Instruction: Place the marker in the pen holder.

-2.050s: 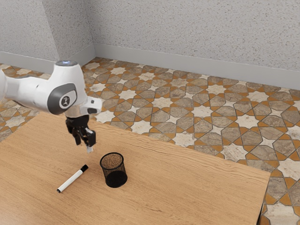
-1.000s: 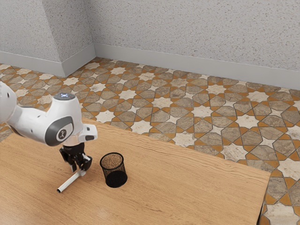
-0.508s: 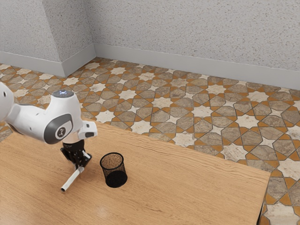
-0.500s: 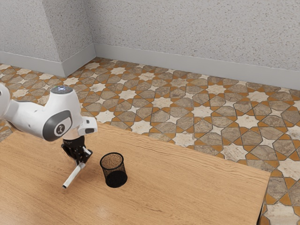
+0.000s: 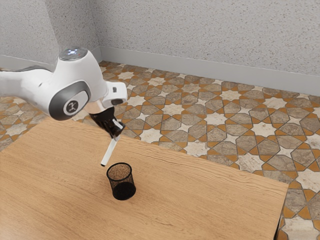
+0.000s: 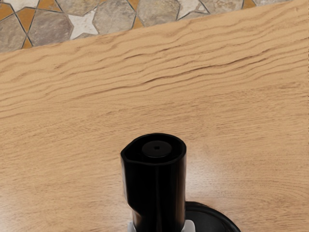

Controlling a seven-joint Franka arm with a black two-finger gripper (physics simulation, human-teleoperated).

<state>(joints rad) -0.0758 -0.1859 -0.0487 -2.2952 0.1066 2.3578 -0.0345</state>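
Up in the air, my gripper (image 5: pixel 118 136) is shut on the marker (image 5: pixel 109 152) near its black-capped end. The white body slants down toward the exterior view's left, its free tip just above and beside the rim of the pen holder. That pen holder (image 5: pixel 121 182), a black mesh cup, stands upright on the table. In the wrist view the marker's black cap (image 6: pixel 157 183) points toward the camera, between small pale fingertip edges, and part of the pen holder's dark rim (image 6: pixel 215 217) shows beside it.
The wooden table (image 5: pixel 200 200) extends around the pen holder, with its far edge behind the gripper. Beyond that edge lie the patterned tile floor (image 5: pixel 215 118) and a grey wall.
My gripper has risen from the tabletop and moved toward the exterior view's right, carrying the marker, which now hangs more steeply. The pen holder has stayed where it was.
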